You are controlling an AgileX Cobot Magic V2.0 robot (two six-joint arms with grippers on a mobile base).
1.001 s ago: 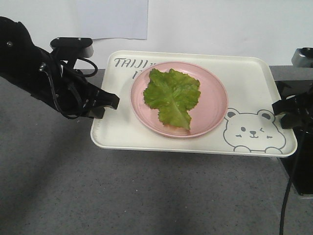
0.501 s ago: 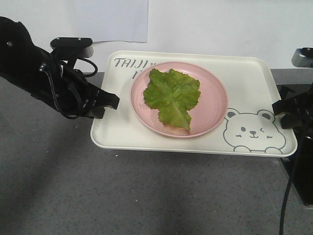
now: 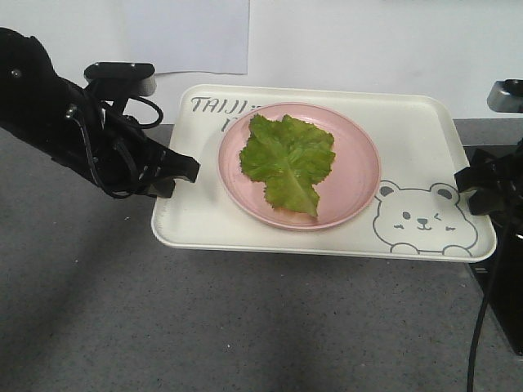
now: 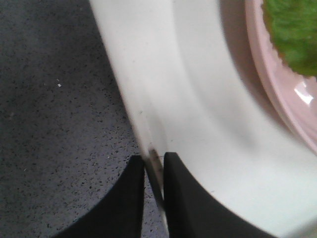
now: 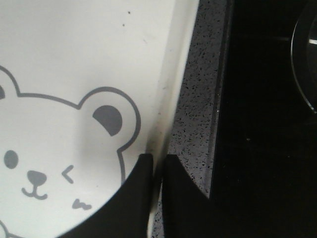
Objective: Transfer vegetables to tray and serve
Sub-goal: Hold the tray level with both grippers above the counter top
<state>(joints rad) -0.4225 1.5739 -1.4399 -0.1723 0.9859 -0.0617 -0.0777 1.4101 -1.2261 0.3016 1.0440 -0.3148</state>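
I have the cream rectangular plastic tray (image 3: pixel 409 131) spanning lengthwise between my left gripper (image 4: pixel 154 171) and right gripper (image 5: pixel 157 166), both clamped on opposite rims; crinkly green lettuce leaf (image 3: pixel 288 159) rides centred.

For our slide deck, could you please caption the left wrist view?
Left hand pinching the cream tray rim, pink plate and lettuce beyond.

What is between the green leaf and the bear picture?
In the front view, only pink round plate rim, then bare cream rectangular plastic tray, separates the crinkly green lettuce leaf from the bear drawing.
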